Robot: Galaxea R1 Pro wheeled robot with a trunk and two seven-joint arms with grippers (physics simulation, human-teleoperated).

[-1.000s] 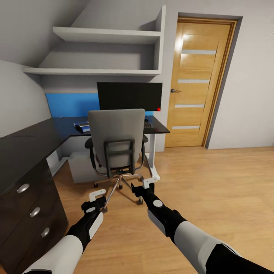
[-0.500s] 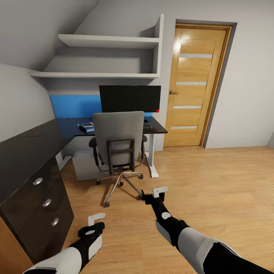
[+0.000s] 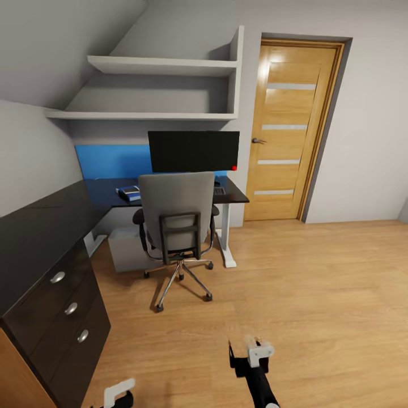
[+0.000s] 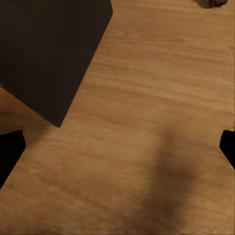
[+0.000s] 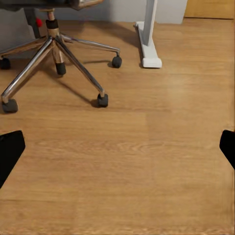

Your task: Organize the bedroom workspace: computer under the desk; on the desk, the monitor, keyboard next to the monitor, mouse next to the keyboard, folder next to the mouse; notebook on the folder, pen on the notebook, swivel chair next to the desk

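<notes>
Grey-backed swivel chair (image 3: 175,218) mid-frame, tucked at glossy black counter (image 3: 102,192) | lies up-frame from both tools | right tool (image 3: 252,356) nearer, spread wide, empty | left tool (image 3: 119,392) bottom edge, spread wide, empty

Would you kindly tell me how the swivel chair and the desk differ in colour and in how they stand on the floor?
The swivel chair has a grey back; the desk has a glossy black top and a blue back panel. The swivel chair stands on a chrome star base with casters; the desk stands on white legs. Both stand on the wooden floor.
</notes>
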